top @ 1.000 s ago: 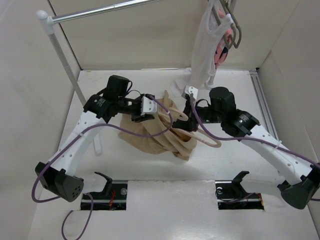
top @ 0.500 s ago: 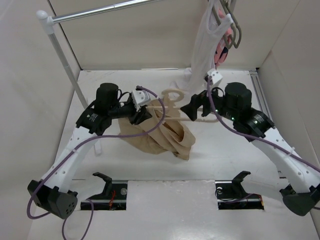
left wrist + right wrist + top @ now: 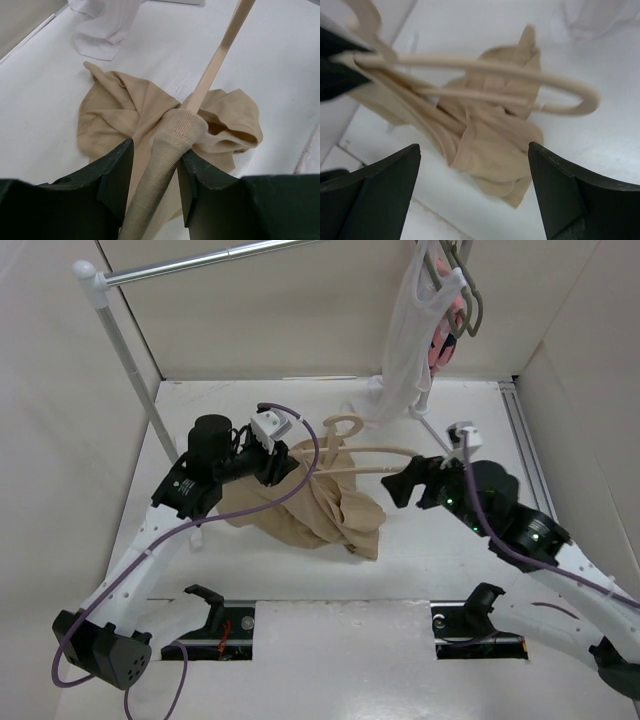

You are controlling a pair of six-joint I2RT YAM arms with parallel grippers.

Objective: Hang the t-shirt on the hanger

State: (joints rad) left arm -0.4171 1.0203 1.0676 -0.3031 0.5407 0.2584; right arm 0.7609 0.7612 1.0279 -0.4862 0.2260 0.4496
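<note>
left arm (image 3: 140, 555), right arm (image 3: 520, 520): white links, black joints | cables (image 3: 312, 440): purple | left gripper (image 3: 155, 160), right gripper (image 3: 472, 150): dark blocky fingers

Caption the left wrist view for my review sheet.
Left tool pinches the t-shirt's ribbed edge, sleeved over one hanger arm, the rest of the cloth bunched on the table below.

left gripper (image 3: 283, 464): clamped where hanger and t-shirt meet, raised off table
hanger (image 3: 375, 452): pale, roughly level, hook (image 3: 345, 426) toward back wall, free end points right
t-shirt (image 3: 318, 512): tan, bunched, hangs from hanger's left part, lower folds on table (image 3: 450, 570)
right gripper (image 3: 401, 481): fingers spread, just beside hanger's right end, nothing in it
white top (image 3: 405, 350): hangs from grey hangers (image 3: 468, 295) back right, hem reaches table
pink garment (image 3: 441, 346): tucked behind white top
rail (image 3: 200, 260): runs across back, on white post (image 3: 125, 355) at left
</note>
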